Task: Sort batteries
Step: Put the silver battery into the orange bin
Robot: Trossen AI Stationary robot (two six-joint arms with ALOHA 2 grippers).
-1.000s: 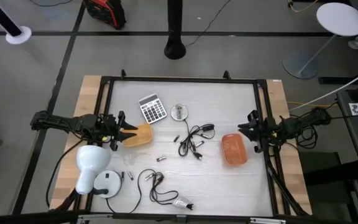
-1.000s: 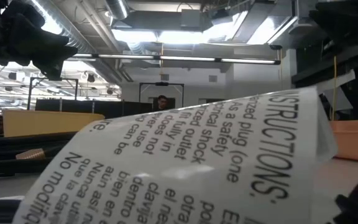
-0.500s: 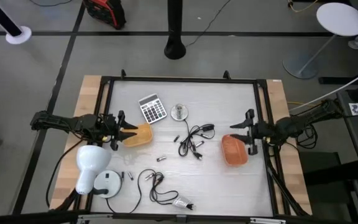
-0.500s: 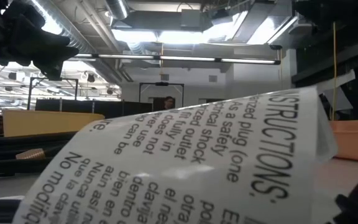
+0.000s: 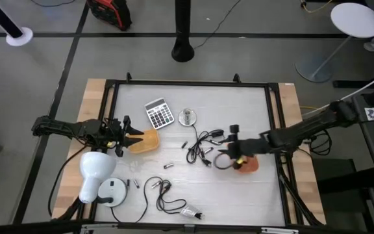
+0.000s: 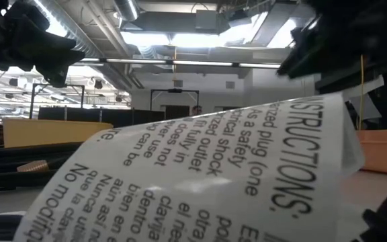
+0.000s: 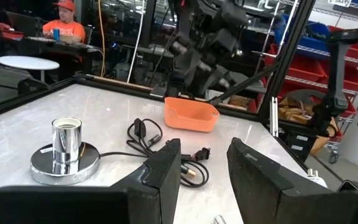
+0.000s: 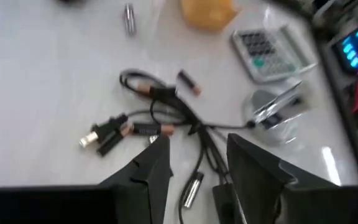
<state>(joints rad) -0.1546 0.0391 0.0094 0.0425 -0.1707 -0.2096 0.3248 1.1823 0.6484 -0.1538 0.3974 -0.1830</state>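
Small batteries lie loose on the white table: one (image 5: pixel 168 166) near the middle, several (image 5: pixel 184 143) by the black cable tangle (image 5: pixel 202 148), others (image 5: pixel 135 184) at the near left. The right wrist view shows at least five of them (image 8: pixel 129 17) (image 8: pixel 188 82) (image 8: pixel 191 190). My right gripper (image 5: pixel 229 151) (image 8: pixel 197 171) hovers open beside the orange tray (image 5: pixel 245 158), pointing slantwise down at the cable tangle. My left gripper (image 5: pixel 127 138) (image 7: pixel 201 168) waits open and level at the left edge, next to the yellow tray (image 5: pixel 147 140).
A calculator (image 5: pixel 159 113) and a round silver disc with a socket (image 5: pixel 187 117) sit at the far side. A second coiled cable (image 5: pixel 167 198) and a white lamp (image 5: pixel 96 170) lie at the near left. A printed instruction tag (image 6: pixel 200 168) blocks most of the low view.
My right gripper has swung from the table's right edge toward the middle, passing over the orange tray, and has tipped downward toward the cable tangle. The left arm has kept still.
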